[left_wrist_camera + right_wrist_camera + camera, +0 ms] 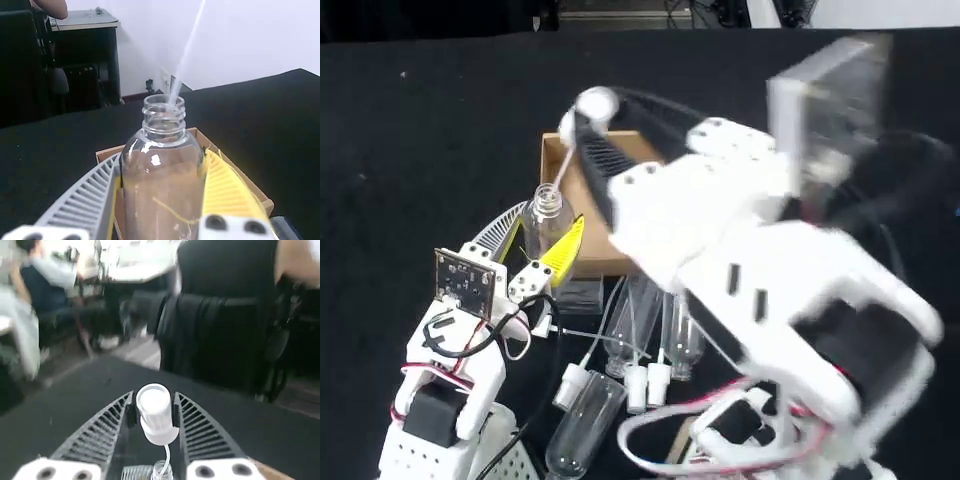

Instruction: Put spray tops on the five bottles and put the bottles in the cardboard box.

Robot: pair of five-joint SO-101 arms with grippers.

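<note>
I read it so: left gripper point(162, 165) clamps the bottle point(162, 200) upright as a steady target, while right gripper point(153, 396) pinches the spray top point(156, 417), its tube point(182, 60) entering the neck.

Overhead, two wrist close-ups; shared bottle point(548, 215)

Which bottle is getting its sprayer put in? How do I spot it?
Find the cardboard box on the black table. At its near corner, the left gripper, with one yellow finger, holds a clear bottle. It alone stands upright, a thin tube dipping into its open neck; the other bottles lie flat.
</note>
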